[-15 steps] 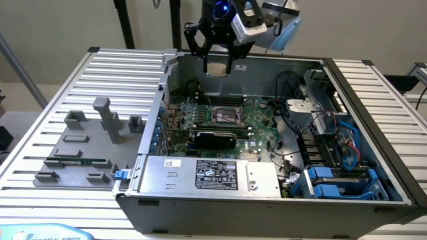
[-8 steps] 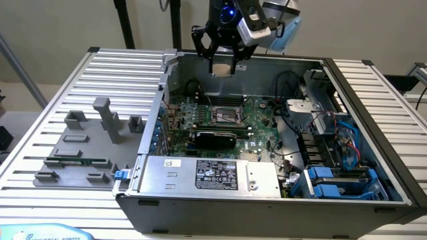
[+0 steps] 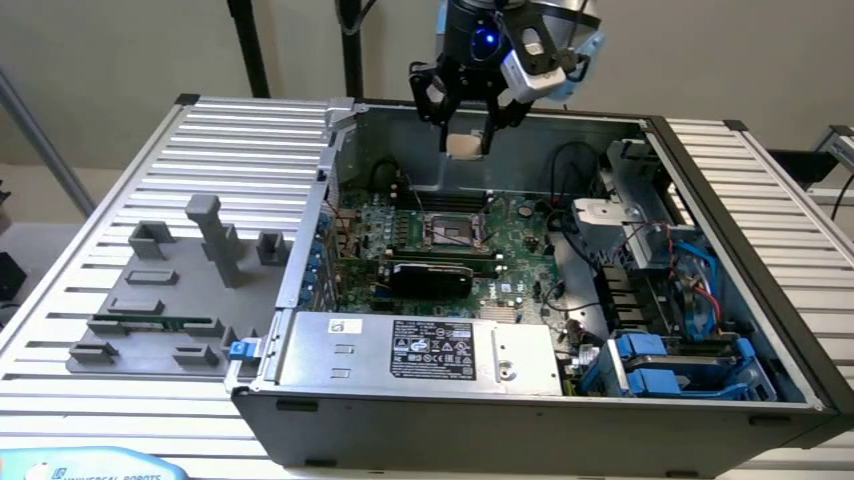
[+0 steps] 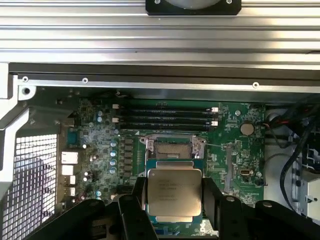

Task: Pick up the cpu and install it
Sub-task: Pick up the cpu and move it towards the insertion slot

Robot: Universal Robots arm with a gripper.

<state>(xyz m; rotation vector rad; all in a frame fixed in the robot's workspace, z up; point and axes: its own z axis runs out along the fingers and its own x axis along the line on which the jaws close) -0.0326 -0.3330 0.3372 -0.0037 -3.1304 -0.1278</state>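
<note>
My gripper (image 3: 466, 135) hangs high over the open computer case, shut on the cpu (image 3: 465, 146), a small silvery square chip held by two opposite edges. In the wrist view the cpu (image 4: 173, 187) sits flat between the black fingers (image 4: 136, 205) of the gripper (image 4: 174, 202), printed metal top facing the camera. Below it lies the green motherboard (image 4: 100, 150) with its open, metal-framed socket (image 4: 172, 148). In the exterior view that socket (image 3: 451, 232) is near the board's middle, well below and slightly nearer the camera than the chip.
The case walls (image 3: 334, 160) ring the board. A labelled power supply (image 3: 427, 350) fills the near side, with cables and blue drive bays (image 3: 667, 360) at the exterior view's right. Grey fixture blocks (image 3: 214, 235) and a green memory stick (image 3: 154, 325) sit on the slatted table at the left.
</note>
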